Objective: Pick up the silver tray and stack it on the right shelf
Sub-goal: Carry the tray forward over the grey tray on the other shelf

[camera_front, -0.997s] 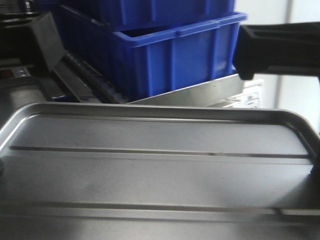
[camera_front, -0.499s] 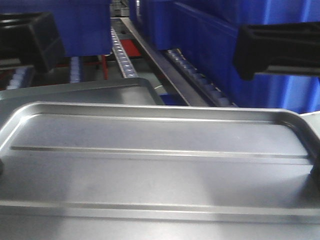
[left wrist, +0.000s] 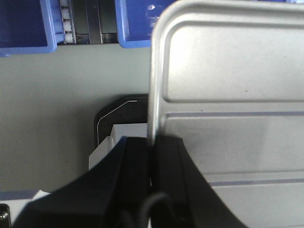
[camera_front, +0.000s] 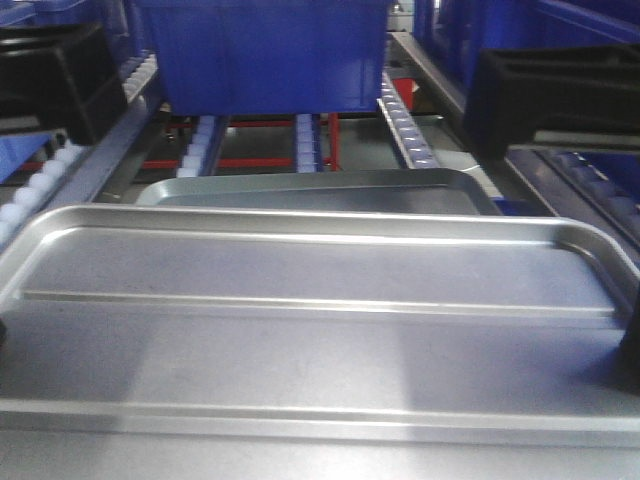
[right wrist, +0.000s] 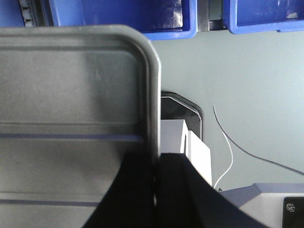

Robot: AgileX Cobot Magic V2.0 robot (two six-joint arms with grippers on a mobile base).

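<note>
Silver tray (camera_front: 320, 330) held level between my two hands, filling front view from 9 to 3 o'clock. My left gripper (left wrist: 152, 143) pinched narrow on tray's 9 o'clock rim; my right gripper (right wrist: 156, 160) pinched narrow on 3 o'clock rim. At 12 o'clock beyond tray: roller shelf (camera_front: 405, 115), grey tray (camera_front: 320, 192) lying on it, blue bin (camera_front: 265, 55) behind that.

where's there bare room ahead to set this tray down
Free: the floor of the grey tray on the roller shelf, bordered by the blue bin behind and the held silver tray in front. Crowded: more blue bins across the back.
</note>
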